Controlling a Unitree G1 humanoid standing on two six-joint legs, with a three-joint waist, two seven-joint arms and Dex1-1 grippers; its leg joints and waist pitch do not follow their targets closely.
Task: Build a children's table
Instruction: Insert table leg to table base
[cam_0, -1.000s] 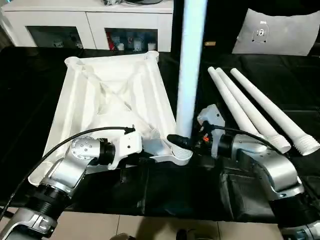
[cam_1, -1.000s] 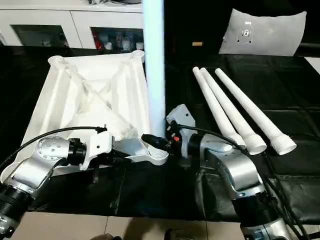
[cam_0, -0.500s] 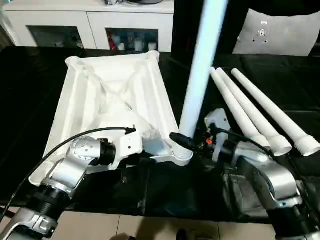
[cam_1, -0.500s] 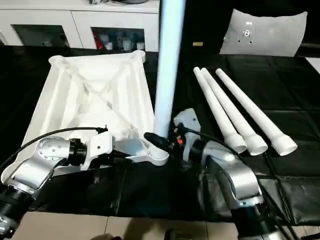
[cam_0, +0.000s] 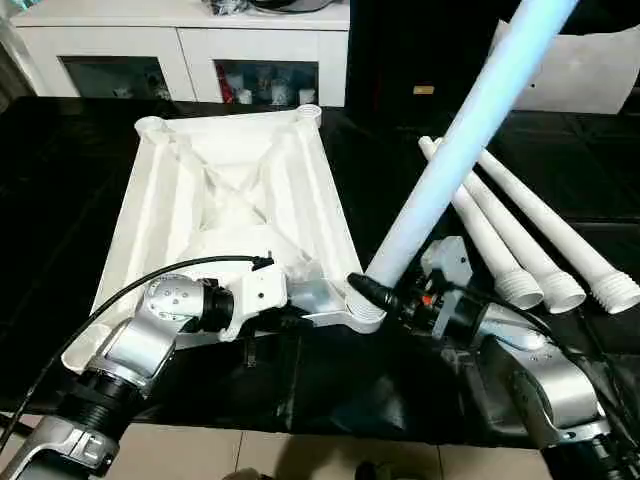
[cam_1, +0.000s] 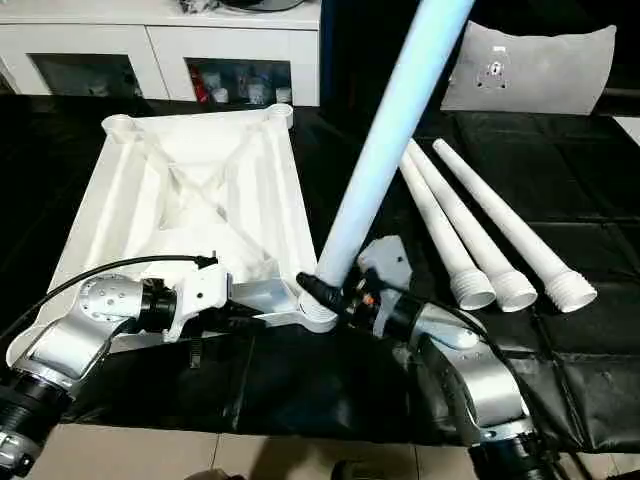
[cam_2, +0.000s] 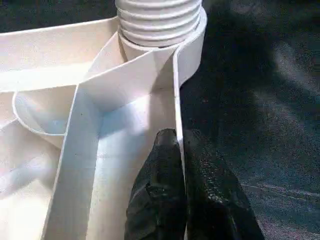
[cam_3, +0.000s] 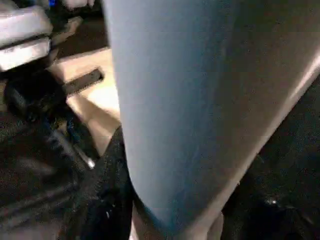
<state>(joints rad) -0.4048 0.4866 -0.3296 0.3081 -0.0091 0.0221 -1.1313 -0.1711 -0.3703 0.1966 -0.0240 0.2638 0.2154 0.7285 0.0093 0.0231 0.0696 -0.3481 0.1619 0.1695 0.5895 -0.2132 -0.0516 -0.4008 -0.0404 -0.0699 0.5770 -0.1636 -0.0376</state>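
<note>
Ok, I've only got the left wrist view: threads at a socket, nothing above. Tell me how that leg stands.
Observer: The leg is not upright; from the near corner socket it leans to the robot's right.
Operator: Say what holds it.
Observer: The right gripper is closed on it just above the threads.
Operator: Count the rest.
Observer: Three spare legs lie on the black cloth, right of the tabletop.

A low white cabinet (cam_0: 190, 40) with glass-fronted compartments runs along the upper left, small items inside too blurred to name. A wrinkled black cloth (cam_0: 60, 180) covers the work surface — pale beige floor (cam_0: 300, 455) shows along the bottom edge.
</note>
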